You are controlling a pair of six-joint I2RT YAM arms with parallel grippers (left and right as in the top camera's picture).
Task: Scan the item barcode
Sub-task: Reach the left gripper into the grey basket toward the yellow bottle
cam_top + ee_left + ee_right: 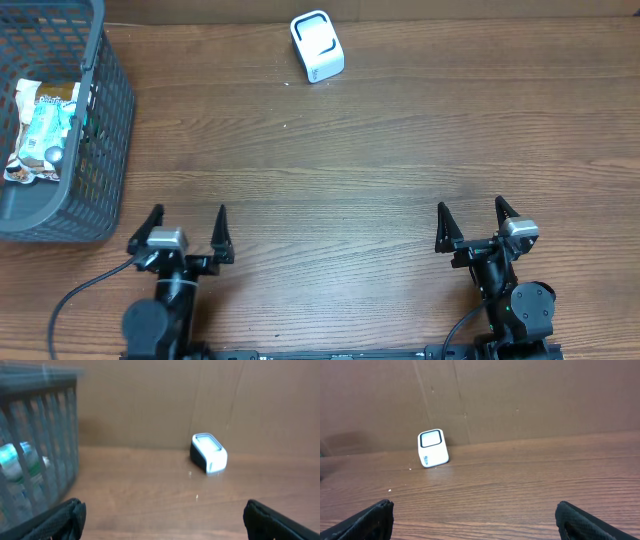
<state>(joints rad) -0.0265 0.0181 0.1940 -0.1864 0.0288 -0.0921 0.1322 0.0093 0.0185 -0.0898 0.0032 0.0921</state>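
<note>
Short of the basket, my left fingers and right fingers sit spread, empty; lifting out its snack packet comes first, I judge.

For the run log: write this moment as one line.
left end effector: open, empty | right end effector: open, empty | snack packet: in grey basket | white scanner: far side, untouched

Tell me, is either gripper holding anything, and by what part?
Nothing is held. The left gripper and right gripper stand open and empty.
</note>
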